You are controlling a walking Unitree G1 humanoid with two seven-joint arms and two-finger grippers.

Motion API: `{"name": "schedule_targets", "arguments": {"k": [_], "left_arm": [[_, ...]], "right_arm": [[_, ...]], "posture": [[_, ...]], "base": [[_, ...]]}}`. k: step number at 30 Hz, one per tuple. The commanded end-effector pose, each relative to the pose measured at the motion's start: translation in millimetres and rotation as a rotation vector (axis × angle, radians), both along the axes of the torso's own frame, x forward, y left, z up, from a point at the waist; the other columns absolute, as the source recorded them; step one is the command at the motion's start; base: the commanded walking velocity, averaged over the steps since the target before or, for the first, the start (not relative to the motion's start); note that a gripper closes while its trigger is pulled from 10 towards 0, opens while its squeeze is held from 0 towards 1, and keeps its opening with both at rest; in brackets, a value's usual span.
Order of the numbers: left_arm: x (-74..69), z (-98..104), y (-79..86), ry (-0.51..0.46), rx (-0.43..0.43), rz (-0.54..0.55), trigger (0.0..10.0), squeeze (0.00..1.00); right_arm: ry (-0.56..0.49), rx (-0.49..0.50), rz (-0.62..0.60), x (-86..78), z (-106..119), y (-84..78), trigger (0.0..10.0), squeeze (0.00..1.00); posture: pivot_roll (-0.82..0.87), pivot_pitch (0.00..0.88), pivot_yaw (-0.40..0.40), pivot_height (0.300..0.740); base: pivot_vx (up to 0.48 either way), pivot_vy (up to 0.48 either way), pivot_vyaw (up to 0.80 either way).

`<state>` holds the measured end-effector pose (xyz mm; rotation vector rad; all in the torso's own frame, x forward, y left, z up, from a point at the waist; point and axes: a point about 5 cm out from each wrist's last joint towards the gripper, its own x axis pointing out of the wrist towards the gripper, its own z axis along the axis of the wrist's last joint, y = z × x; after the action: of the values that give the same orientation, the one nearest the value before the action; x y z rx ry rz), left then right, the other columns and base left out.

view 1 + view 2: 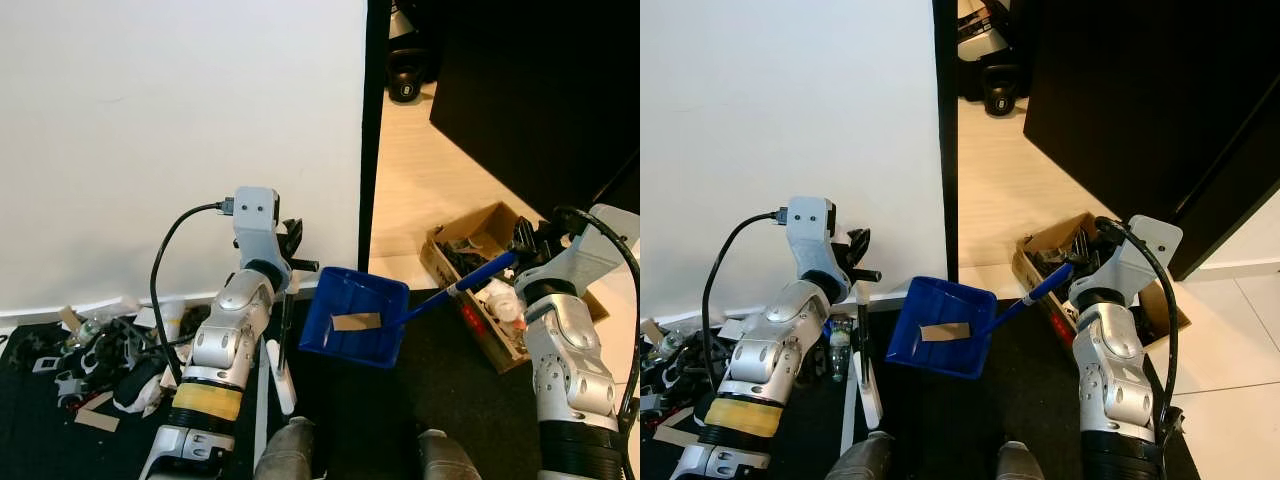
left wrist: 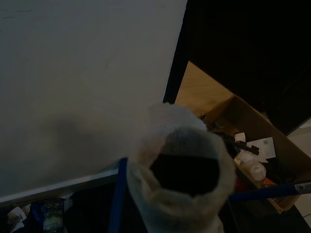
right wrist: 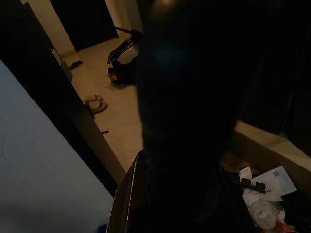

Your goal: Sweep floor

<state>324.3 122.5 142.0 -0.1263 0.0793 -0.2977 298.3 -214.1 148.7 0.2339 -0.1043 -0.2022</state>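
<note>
blue dustpan (image 1: 355, 318), raised level so its paper scrap (image 1: 356, 321) stays in, is gripped by right gripper (image 1: 522, 256) beside the cardboard box (image 1: 489, 228); left gripper (image 1: 291, 250) clamps the brush handle (image 1: 285, 340).

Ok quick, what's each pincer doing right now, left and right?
Left pincer: closed on the brush, held upright.
Right pincer: closed on the blue dustpan handle, pan lifted with a scrap of cardboard in it.

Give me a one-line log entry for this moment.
right gripper: holds blue dustpan by handle | dustpan: raised, cardboard scrap inside | left gripper: holds broom | cardboard box: right
</note>
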Motion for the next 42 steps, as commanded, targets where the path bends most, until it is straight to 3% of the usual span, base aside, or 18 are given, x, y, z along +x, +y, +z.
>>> {"name": "schedule_targets", "arguments": {"k": [1, 42], "left_arm": [[0.5, 1.9, 0.2, -0.017, 0.006, 0.009, 10.0, 0.00], [1.1, 1.8, -0.6, -0.017, 0.007, 0.008, 10.0, 0.00]], "right_arm": [[-0.043, 0.009, -0.003, -1.1, 4.4, 0.6, 10.0, 0.00], [-0.038, 0.016, -0.005, -1.4, 3.1, -0.3, 10.0, 0.00]], "posture": [[-0.01, 0.122, 0.075, 0.740], [-0.01, 0.126, 0.075, 0.740]], "base": [[0.000, 0.000, 0.00], [0.000, 0.000, 0.00]]}}
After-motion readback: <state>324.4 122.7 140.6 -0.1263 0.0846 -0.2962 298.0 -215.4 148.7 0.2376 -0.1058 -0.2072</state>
